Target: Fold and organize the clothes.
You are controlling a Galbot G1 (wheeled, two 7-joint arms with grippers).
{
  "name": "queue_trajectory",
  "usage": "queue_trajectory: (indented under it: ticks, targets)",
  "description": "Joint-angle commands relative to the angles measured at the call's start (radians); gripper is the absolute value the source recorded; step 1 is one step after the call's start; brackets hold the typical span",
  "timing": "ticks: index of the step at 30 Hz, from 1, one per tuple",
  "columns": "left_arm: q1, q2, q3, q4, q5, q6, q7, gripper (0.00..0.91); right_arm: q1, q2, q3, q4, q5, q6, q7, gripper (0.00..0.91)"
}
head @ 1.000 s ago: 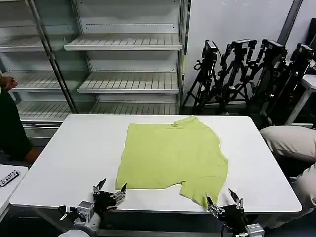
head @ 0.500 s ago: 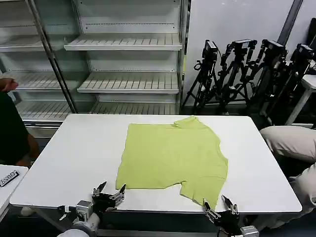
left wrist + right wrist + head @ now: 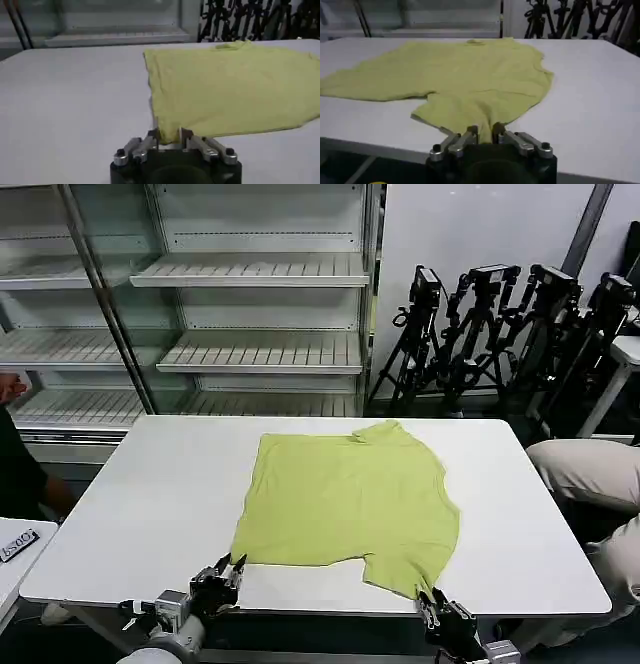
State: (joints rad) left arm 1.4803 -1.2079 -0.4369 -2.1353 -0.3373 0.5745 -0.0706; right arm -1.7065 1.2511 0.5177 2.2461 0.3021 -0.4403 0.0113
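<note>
Pinching the near-left hem corner of the plain lime-green short-sleeved shirt of soft fabric (image 3: pixel 347 500), the left gripper (image 3: pixel 227 571) has its fingers drawn narrow, with a fold of cloth between them; the left wrist view (image 3: pixel 169 134) shows the fabric rising slightly into the tips. The right gripper (image 3: pixel 436 604) sits at the near-right sleeve tip, its fingers (image 3: pixel 472 132) likewise closed to a thin gap around the yellow-green edge, though how firmly the cloth is caught there is hard to judge.

Beyond both sets of fingers the shirt lies spread nearly flat on the large white rectangular table (image 3: pixel 150 514), its small collar at the right end, its body smooth with only faint wrinkles. It covers the table's middle, well short of the left and right edges. Both grippers hang at the table's near edge. Bare white tabletop stretches wide outside the left fingers and outside the right fingers, but hardly any shows between the far sleeve and the far edge.
</note>
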Motion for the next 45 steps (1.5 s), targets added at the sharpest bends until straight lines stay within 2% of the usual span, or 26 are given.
queue_trajectory:
  ticks: [1, 8, 15, 21, 36, 38, 39, 40, 45]
  targets:
    - [-0.135, 0.011, -0.013, -0.014, -0.041, 0.002, 0.014, 0.010, 0.130, -0.006, 0.020, 0.011, 0.073, -0.024, 0.000, 0.000]
    - [-0.350, -0.003, 0.009, 0.144, -0.129, 0.002, 0.010, 0.010, 0.443, -0.014, -0.019, -0.161, 0.103, -0.064, 0.017, 0.000]
    - [-0.476, -0.026, 0.050, 0.293, -0.158, 0.002, 0.009, 0.010, 0.625, -0.008, -0.070, -0.370, 0.062, -0.061, 0.004, 0.000]
    - [-0.514, -0.037, 0.051, 0.378, -0.169, 0.001, 0.011, 0.010, 0.665, -0.004, -0.073, -0.439, 0.034, -0.041, -0.006, 0.000]
    - [-0.601, -0.011, 0.118, 0.523, -0.151, -0.027, 0.022, 0.020, 0.753, 0.006, -0.108, -0.560, 0.012, -0.007, -0.023, 0.000]
    - [-0.608, -0.011, 0.121, 0.537, -0.143, -0.027, 0.021, 0.907, 0.753, 0.008, -0.108, -0.560, 0.008, -0.007, -0.023, 0.000]
    - [-0.615, -0.010, 0.127, 0.551, -0.120, -0.026, 0.020, 0.907, 0.751, 0.011, -0.108, -0.561, 0.000, -0.009, -0.021, 0.000]
    - [-0.615, -0.007, 0.129, 0.558, -0.112, -0.028, 0.028, 0.907, 0.752, 0.014, -0.110, -0.563, -0.018, -0.018, -0.016, 0.907]
    - [-0.590, 0.009, 0.127, 0.521, -0.106, -0.029, 0.045, 0.907, 0.746, 0.028, -0.095, -0.566, -0.008, 0.002, -0.019, 0.907]
